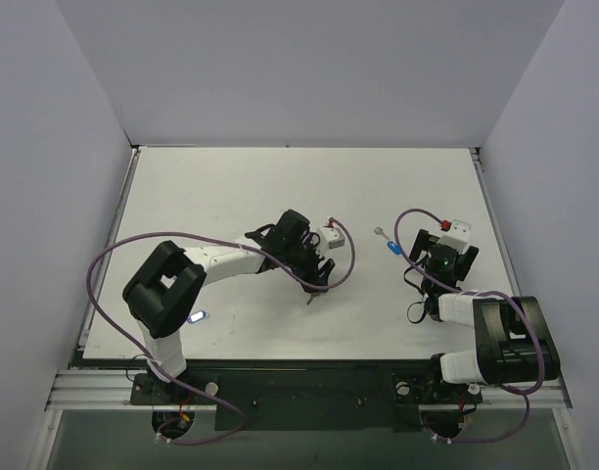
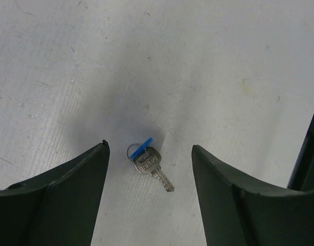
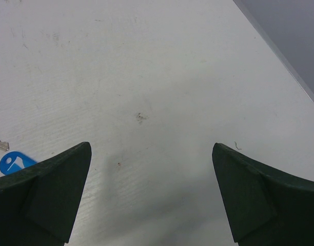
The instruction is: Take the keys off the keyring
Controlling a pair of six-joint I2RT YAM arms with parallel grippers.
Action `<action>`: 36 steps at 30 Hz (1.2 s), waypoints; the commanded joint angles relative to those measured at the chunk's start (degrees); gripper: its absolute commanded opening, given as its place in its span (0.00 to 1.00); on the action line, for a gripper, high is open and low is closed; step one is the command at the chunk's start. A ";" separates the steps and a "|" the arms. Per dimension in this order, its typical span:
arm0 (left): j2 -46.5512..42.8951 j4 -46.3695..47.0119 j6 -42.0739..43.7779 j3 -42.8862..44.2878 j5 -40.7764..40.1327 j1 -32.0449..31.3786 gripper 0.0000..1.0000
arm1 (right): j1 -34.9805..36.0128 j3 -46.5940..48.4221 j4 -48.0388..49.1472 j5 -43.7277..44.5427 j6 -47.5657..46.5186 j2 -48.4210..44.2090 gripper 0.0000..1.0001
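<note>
the left gripper (image 2: pixel 150 145) is held low over the white table (image 1: pixel 231 186), near its middle and toward the near side. its jaws are spread apart and nothing is grasped. a bare silver key (image 2: pixel 153 166) is seen lying flat on the table between the two fingers (image 2: pixel 70 200), touched by neither. the keyring (image 2: pixel 133 151) lies at the key's head, touching it, and a thin blue piece (image 2: pixel 142 146) is laid across the ring. whether the ring passes through the head's hole cannot be told.

the right gripper (image 3: pixel 151 144) is held over the right part of the table, well apart from the left one. its jaws are fully spread and empty, with only bare table between them. a bare silver key (image 3: pixel 12 163) and a separate blue tag lie just to its left, the tag partly hidden behind one finger in the wrist view. this key is well apart from the keyring.
</note>
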 commanded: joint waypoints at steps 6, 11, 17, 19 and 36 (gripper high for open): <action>3.56 -3.26 3.43 4.89 3.21 -0.26 0.63 | 0.42 0.76 3.32 1.05 -0.08 -0.30 0.98; 3.48 -5.11 4.40 5.95 3.74 -0.70 0.56 | 0.42 0.76 3.23 0.96 -0.17 -0.30 0.98; 5.58 -10.20 6.86 8.32 2.95 -1.67 0.35 | 0.42 0.76 3.32 0.96 -0.08 -0.30 0.98; 5.94 -11.61 7.56 9.46 2.51 -2.37 0.33 | 0.42 0.68 3.23 1.05 -0.08 -0.30 0.98; 7.08 -10.56 7.39 11.22 -1.27 -3.25 0.49 | 0.42 0.76 3.23 0.96 -0.08 -0.30 0.98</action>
